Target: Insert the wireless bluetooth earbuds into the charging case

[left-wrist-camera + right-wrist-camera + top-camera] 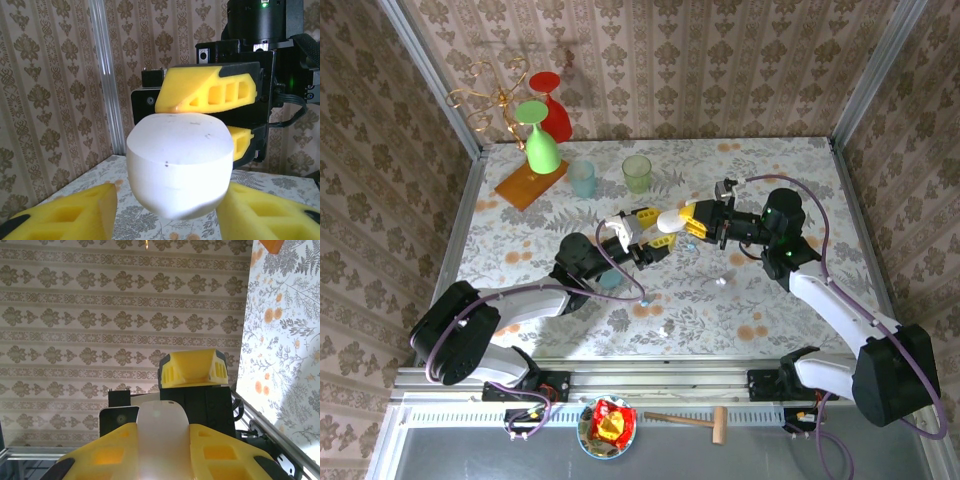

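Top view: right hand (pixel 688 222) clamps white case (pixel 670 219). Left wrist view: left hand (pixel 167 202) straddles it; cannot tell if gripping.

Top external camera: mounted high at the near edge, looking down over the whole tabletop (pixel 770 310). Left wrist camera: level, close in, facing the right claw (pixel 686 221). Right wrist camera: rolled sideways, facing the left claw (pixel 653 232). All three share the white charging case (pixel 180 170).

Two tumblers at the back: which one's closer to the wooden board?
The pale-blue tumbler. It stands just right of the orange wooden board, while the green tumbler stands farther right, away from the board.
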Motion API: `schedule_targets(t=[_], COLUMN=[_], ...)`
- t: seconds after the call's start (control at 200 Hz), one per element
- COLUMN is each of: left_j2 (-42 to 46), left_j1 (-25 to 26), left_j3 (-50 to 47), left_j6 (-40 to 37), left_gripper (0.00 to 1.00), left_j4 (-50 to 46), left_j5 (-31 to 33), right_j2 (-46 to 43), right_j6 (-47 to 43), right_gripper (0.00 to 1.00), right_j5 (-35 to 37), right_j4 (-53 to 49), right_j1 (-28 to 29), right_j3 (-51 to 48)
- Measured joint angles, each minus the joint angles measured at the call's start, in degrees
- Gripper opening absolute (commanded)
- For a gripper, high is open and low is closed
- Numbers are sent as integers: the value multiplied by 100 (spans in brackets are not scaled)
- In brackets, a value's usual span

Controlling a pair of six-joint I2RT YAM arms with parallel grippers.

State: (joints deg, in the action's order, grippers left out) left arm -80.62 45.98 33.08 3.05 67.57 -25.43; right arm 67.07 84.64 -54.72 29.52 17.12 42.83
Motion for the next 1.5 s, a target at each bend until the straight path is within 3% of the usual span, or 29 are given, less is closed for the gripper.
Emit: schedule_targets(t=[0.425,0.6,0.685,1.11,1.5], left_j2=[2,31,55,66,72], left_j1=[0,0,7,11,9], left_j3=[4,4,4,4,4], left_j6=[20,39,44,87,153], left_gripper=[56,55,49,48,54], left_j4=[0,-22,-28,-111,-136], left_j5=[-11,-11,-15,-52,-48], right_j2=[0,4,4,7,7], right_j6=[-26,-50,-50,-195,-221], right_gripper=[18,18,18,17,17], right_j5=[2,2,9,44,44], right_j4=[-105,-149,-149,-304,-402], right_j1=[20,28,31,31,42], right_j3=[31,31,31,63,63])
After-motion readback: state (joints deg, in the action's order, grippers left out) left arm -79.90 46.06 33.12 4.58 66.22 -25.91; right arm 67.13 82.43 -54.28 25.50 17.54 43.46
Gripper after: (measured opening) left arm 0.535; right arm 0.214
